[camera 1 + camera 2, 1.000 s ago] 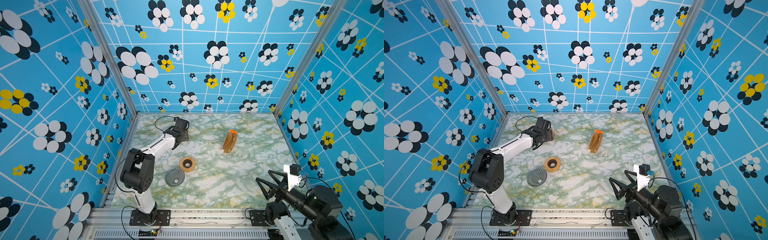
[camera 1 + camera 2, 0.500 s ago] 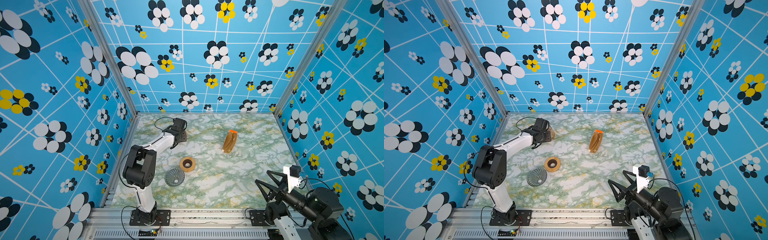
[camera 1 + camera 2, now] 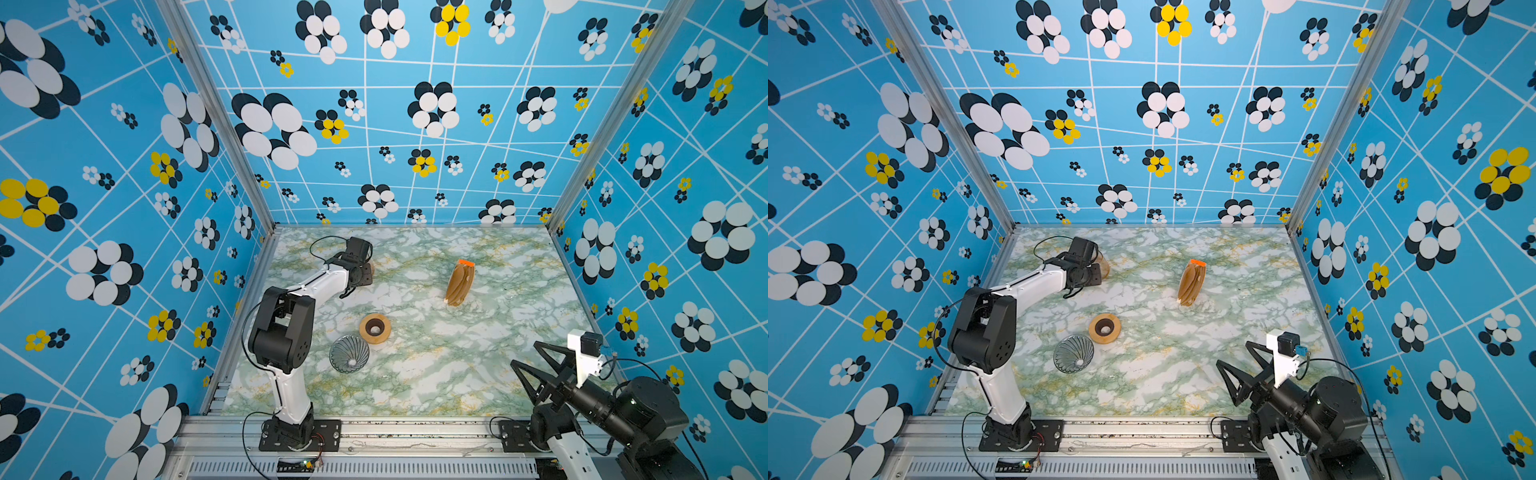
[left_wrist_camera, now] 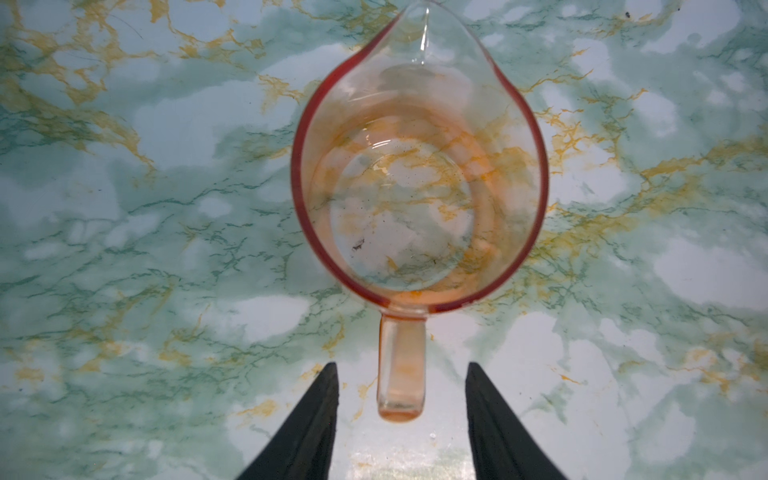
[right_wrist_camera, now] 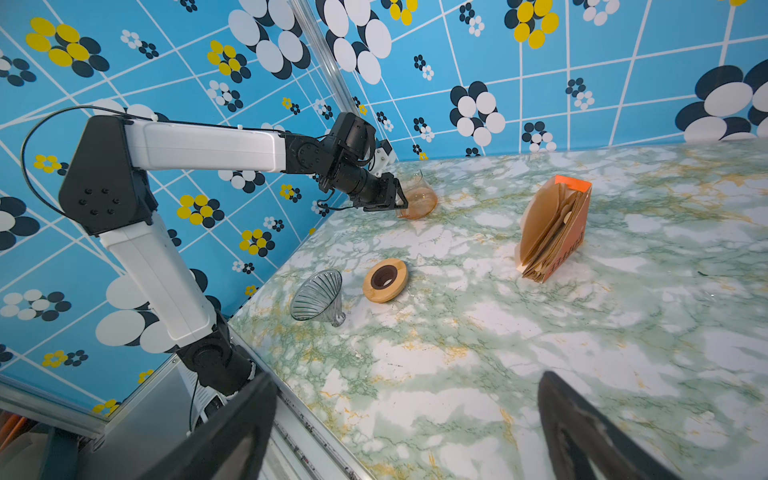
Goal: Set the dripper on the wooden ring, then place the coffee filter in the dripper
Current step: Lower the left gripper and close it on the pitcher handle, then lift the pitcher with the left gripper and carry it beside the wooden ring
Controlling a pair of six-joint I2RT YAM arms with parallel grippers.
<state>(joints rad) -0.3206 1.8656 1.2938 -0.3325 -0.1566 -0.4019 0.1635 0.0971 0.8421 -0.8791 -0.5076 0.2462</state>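
The dripper [image 3: 349, 354] [image 3: 1073, 354], a clear ribbed glass cone, lies tilted on the marble near the left arm's base; it also shows in the right wrist view [image 5: 318, 296]. No single coffee filter shows apart from the upright stack of brown filters [image 3: 459, 284] [image 5: 552, 228]. My left gripper [image 4: 401, 368] [image 3: 1092, 274] is open at the back left. Its fingers flank the handle [image 4: 402, 349] of an amber glass carafe [image 4: 419, 174] with a gap on each side. My right gripper [image 5: 407, 376] [image 3: 524, 353] is open and holds nothing, above the table's front right.
A round wooden ring with a dark centre [image 3: 375, 328] [image 5: 385, 279] lies flat just behind the dripper. The carafe [image 5: 417, 199] stands nearer the back wall than the left wall. Patterned blue walls close in the table [image 3: 457, 374] on three sides, and a metal rail runs along its front edge.
The left arm's wrist has lowered slightly over the carafe. The right arm has stayed almost still.
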